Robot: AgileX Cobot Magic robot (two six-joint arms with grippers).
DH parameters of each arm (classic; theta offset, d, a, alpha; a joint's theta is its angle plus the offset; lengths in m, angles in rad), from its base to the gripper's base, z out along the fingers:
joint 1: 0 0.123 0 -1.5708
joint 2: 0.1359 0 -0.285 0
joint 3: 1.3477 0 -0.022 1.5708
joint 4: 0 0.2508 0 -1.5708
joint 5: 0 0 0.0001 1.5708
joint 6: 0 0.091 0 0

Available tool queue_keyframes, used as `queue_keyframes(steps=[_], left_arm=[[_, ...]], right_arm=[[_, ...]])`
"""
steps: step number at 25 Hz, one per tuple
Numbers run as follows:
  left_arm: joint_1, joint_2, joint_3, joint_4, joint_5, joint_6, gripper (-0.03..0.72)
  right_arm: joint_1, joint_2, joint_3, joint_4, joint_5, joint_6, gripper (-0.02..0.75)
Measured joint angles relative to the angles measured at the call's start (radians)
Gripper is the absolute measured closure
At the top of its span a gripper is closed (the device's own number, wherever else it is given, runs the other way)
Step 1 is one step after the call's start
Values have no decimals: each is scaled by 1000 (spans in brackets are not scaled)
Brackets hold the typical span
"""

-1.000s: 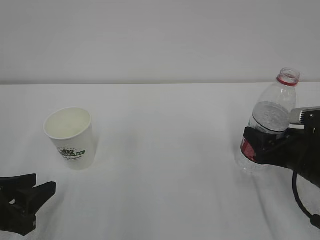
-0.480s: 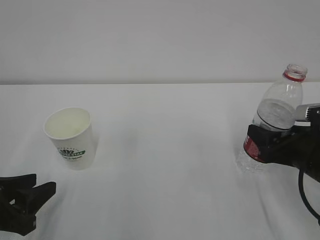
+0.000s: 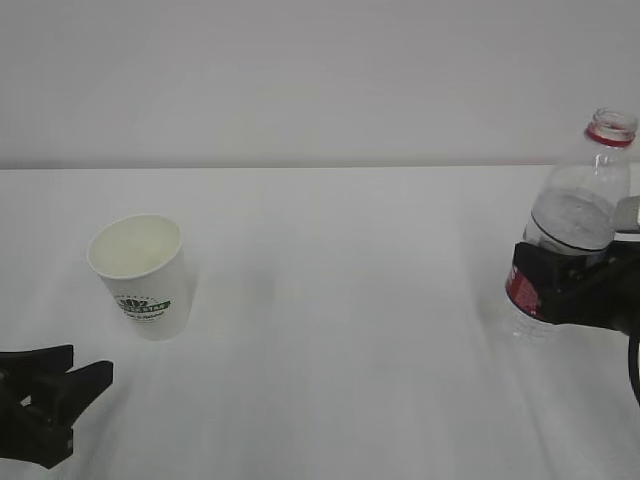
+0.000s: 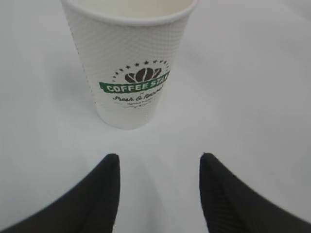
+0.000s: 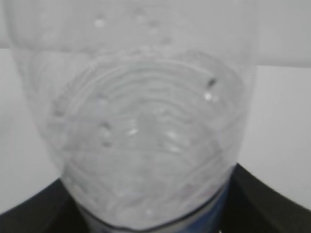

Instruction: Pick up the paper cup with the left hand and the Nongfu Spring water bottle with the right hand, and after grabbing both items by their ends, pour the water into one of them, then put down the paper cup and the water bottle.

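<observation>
The paper cup (image 3: 140, 275) stands upright on the white table (image 3: 340, 330) at the left, its green logo facing the left wrist view (image 4: 131, 63). My left gripper (image 3: 90, 362) is open and low near the front-left corner, a short way from the cup, with nothing between its fingers (image 4: 160, 158). At the right edge my right gripper (image 3: 542, 283) is shut on the water bottle (image 3: 575, 215) at its red label. The bottle has no cap and leans right at the top. Water (image 5: 141, 136) fills its lower part, close to the right wrist camera.
The white tabletop stretches bare between cup and bottle. A plain light wall (image 3: 300, 80) rises behind the table's far edge. The bottle is almost at the right edge of the exterior view.
My right gripper has carried the bottle to the right and slightly up. The left gripper and the cup have stayed where they were.
</observation>
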Motion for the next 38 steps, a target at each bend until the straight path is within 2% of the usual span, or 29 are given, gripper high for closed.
queue_keyframes(steps=[13, 16, 22, 30, 38], left_arm=[[0, 0, -17, 0, 0, 0, 297], [0, 0, -29, 0, -2, 0, 249], [0, 0, -42, 0, -2, -1, 59], [0, 72, -103, 5, -2, -1, 6], [0, 149, -164, 23, -2, -1, -3]], right_arm=[[0, -96, 2, -81, 97, -5, 244], [0, -97, 2, -97, 97, 16, 244], [0, -97, 4, -135, 97, 25, 244], [0, -97, 4, -143, 70, 27, 244], [0, -97, 5, -143, 64, 27, 244]])
